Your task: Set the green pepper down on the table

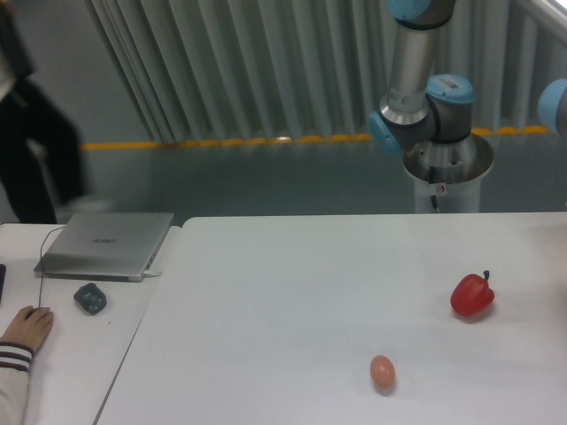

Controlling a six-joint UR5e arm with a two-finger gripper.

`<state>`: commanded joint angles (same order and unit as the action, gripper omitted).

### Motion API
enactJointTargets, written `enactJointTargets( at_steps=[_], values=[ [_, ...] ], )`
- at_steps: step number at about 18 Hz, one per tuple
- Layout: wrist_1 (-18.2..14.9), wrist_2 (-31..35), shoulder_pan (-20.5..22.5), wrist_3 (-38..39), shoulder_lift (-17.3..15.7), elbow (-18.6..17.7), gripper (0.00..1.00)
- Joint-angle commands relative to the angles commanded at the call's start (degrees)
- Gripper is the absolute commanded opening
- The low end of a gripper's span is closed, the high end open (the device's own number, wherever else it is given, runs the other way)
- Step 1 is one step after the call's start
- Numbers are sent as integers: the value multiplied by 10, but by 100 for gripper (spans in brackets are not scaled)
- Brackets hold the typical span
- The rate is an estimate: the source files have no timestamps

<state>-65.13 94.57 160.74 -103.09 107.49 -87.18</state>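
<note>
The green pepper is out of view. The gripper is out of view too, past the right edge of the frame; only the arm's grey and blue joints [423, 106] show at the back right. The large white table [292, 292] fills the lower middle and right of the view.
A red bell pepper [471, 295] lies on the table at the right. A brownish egg [382, 371] lies near the front edge. On the smaller desk at the left are a closed laptop [106, 243], a dark mouse [90, 297] and a person's hand [27, 328]. A person [27, 115] is blurred at the back left.
</note>
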Motion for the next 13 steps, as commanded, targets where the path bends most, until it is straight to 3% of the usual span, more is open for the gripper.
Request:
enactJointTargets(
  at_steps=[5,13],
  values=[
    [0,0,37,-5,0,-29,100],
    [1,-13,47,3,4,-20,100]
  ],
)
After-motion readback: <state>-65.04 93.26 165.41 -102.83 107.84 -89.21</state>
